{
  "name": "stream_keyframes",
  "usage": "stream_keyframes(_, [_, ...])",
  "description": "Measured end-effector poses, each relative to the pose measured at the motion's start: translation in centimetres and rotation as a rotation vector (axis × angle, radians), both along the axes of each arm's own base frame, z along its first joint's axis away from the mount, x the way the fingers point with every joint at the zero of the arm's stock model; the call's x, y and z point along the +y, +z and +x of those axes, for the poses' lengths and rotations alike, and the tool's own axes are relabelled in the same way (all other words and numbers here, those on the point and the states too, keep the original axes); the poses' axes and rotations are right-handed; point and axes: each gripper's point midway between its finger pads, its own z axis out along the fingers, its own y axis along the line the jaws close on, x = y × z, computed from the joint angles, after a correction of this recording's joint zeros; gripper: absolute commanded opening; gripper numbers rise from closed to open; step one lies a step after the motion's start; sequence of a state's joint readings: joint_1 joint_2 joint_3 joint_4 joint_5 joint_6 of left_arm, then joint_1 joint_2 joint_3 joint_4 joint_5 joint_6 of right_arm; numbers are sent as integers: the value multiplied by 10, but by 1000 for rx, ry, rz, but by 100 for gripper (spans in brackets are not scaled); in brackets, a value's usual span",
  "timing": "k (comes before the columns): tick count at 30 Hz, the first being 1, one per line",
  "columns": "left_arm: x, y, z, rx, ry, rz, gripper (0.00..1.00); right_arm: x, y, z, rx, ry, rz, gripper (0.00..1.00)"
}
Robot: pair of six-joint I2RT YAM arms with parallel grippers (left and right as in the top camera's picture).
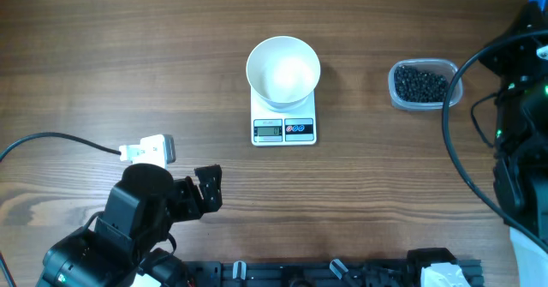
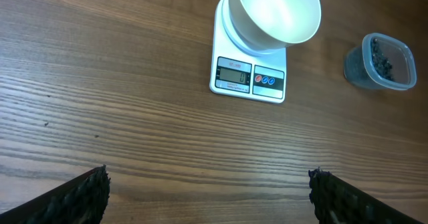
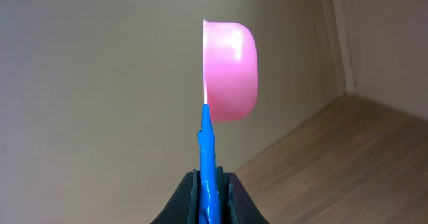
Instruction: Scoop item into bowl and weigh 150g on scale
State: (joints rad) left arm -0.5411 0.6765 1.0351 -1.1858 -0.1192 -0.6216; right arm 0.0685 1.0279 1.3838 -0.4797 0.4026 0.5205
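Note:
The white bowl (image 1: pixel 283 68) (image 2: pixel 274 13) stands empty on the white scale (image 1: pixel 283 128) (image 2: pixel 249 80), whose display faces the front edge. The item (image 1: pixel 421 84) (image 2: pixel 382 55), a heap of black beads, lies in a clear tub (image 1: pixel 425 62) to the right of the scale. My left gripper (image 1: pixel 205 188) (image 2: pixel 207 180) hovers open and empty over bare wood, near the front left. My right gripper (image 3: pixel 212 177) is shut on the blue handle (image 3: pixel 206 150) of a pink scoop (image 3: pixel 231 70), held out roughly level, its cup turned sideways towards a beige wall. The right arm (image 1: pixel 518 107) stands at the right edge.
A white plug (image 1: pixel 147 151) with a black cable (image 1: pixel 51 137) lies just behind the left arm. Black cables (image 1: pixel 454 141) loop off the right arm near the tub. A dark rail (image 1: pixel 325 272) runs along the front edge.

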Motion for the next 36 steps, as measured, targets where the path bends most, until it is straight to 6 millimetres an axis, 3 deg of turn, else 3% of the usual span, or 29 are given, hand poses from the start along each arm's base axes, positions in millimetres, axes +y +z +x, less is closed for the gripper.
stream_keyframes(9, [0,0,0,0,0,0,100,-12,-28,31,68,-98,18,4])
stream_keyframes(11, [0,0,0,0,0,0,100,-15,-14,41,4,-117,-5,4])
stream_keyframes(12, [0,0,0,1,0,1,100,-20,2,41,-65,-150,-18,4])
stream_keyframes(14, [0,0,0,-1,2,2,100,-29,36,35,-171,-210,-96,4])
stream_keyframes(16, [0,0,0,0,2,2,100,-35,50,28,-168,-253,-211,4])
stream_keyframes(22, [1,0,0,-1,2,2,100,-37,43,28,-67,-262,-348,4])
stream_keyframes(29, [0,0,0,-1,2,2,100,-40,88,6,-255,-309,-322,4])
stream_keyframes(36, [1,0,0,-1,2,2,100,-43,81,6,-280,-316,-214,4])
